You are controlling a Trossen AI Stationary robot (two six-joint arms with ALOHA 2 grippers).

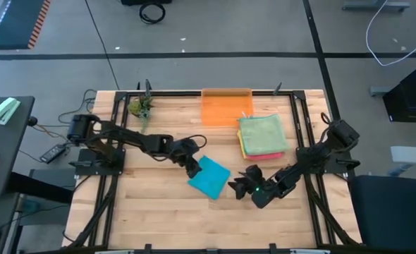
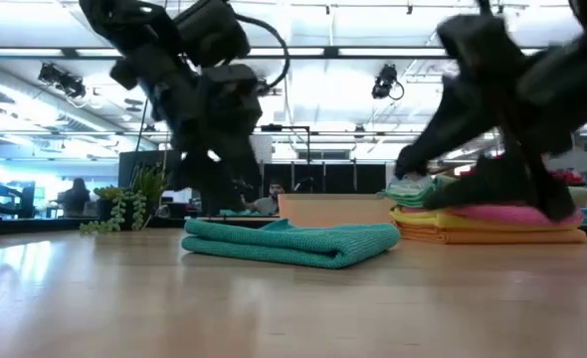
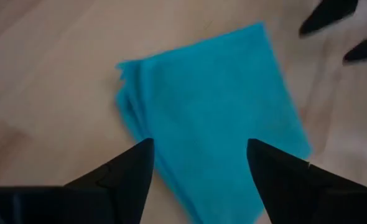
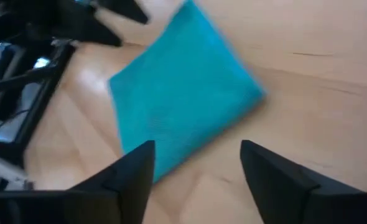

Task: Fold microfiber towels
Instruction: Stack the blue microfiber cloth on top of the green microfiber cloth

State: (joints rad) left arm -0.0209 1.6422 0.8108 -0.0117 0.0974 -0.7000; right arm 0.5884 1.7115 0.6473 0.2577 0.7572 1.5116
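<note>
A teal towel (image 1: 209, 177) lies folded in several layers flat on the wooden table near its middle; it also shows in the low view (image 2: 292, 242). My left gripper (image 1: 193, 168) is open and hovers just over the towel's left corner, with the towel (image 3: 214, 106) ahead of its fingers. My right gripper (image 1: 242, 181) is open just right of the towel, its fingers pointing at the towel (image 4: 183, 99). A stack of folded towels (image 1: 262, 137), sage green on top of pink, yellow and orange ones, rests at the back right.
A translucent orange bin (image 1: 225, 107) stands at the table's far edge, beside the stack. A small green plant (image 1: 140, 107) sits at the far left corner. Bare wood lies along the near edge (image 1: 194, 226). Black frame rails border the table.
</note>
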